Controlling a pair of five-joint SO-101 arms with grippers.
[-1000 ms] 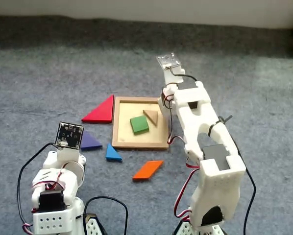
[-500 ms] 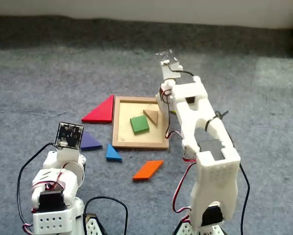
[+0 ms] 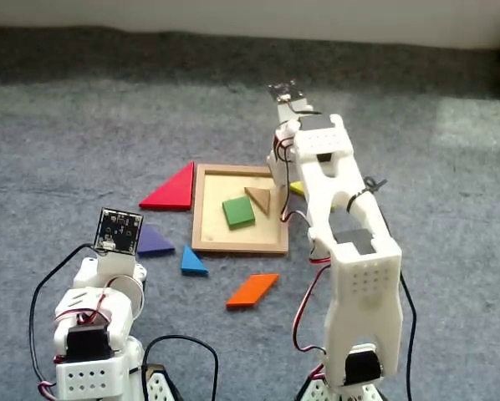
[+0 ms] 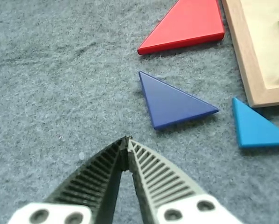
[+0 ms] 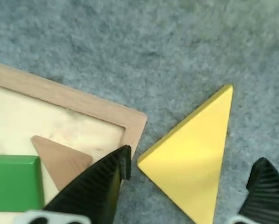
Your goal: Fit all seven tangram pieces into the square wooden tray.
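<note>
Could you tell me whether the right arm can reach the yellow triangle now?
Probably yes: the open right gripper straddles the yellow triangle, which lies bare on the carpet, though the tray corner is close by.

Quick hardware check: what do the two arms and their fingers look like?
The left arm and right arm both have white printed shells over black servos, with red, black and white cables looping along the joints. The left gripper has dark ribbed fingers on white screw-holed mounts; the right gripper has black ribbed ones.
</note>
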